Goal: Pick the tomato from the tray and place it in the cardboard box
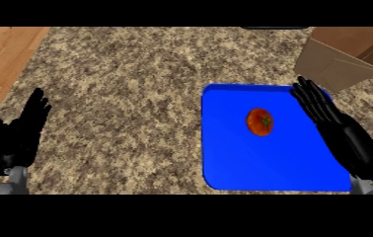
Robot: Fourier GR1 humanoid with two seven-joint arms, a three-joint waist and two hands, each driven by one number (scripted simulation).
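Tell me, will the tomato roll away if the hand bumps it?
Probably a little: the tomato looks round and lies loose on the flat blue tray, with nothing beside it. Its skin looks smooth and shiny, so it may slip under straight fingers. The right hand is open over the tray's edge, not touching it.

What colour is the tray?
The tray is bright blue, seen best in the head view.

One tomato [259, 122], tray [241, 167], box [335, 63]
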